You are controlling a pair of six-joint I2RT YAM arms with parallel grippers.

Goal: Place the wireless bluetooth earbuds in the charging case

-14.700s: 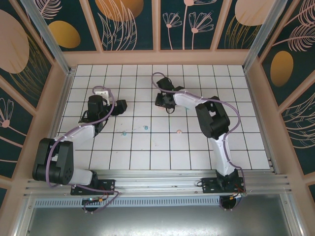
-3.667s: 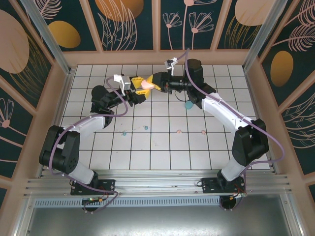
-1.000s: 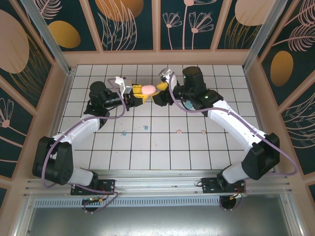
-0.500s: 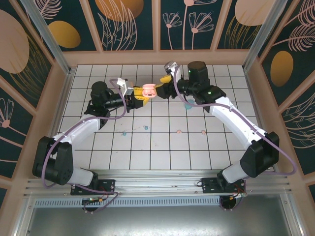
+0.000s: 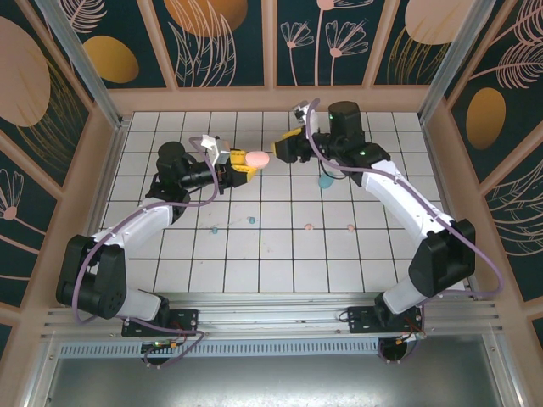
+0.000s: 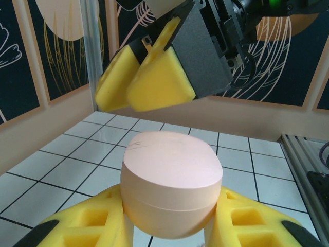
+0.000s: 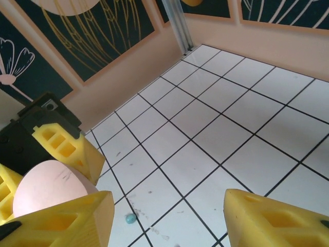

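Risk: the pink case [image 6: 171, 180] looked shut, clamped in the left gripper [image 5: 243, 164] above the table's [image 5: 280, 263] far-middle. The right gripper [image 5: 285, 146], jaws apart just beside it, could knock it loose while prying the lid. The earbuds lay loose mid-table, toward the near edge, as tiny nubs: teal earbud [image 5: 251, 220], pink earbud [image 5: 310, 226]. They looked easy to fumble.

This is a purpose-built robot test cell, most likely in a lab (the room outside it is out of sight). Under the left pincer [image 5: 249, 161] and the right pincer [image 5: 286, 146] lies a white table [image 5: 280, 254] ruled in black squares. Behind the pincers and out to either side stand printed wall panels [image 5: 221, 38], teal with gold leaves, in peach frames. Bare aluminium posts [image 5: 78, 59] hold the far corners. On the near side of the pincers, an aluminium rail [image 5: 271, 322] carries the arm bases [image 5: 159, 322].
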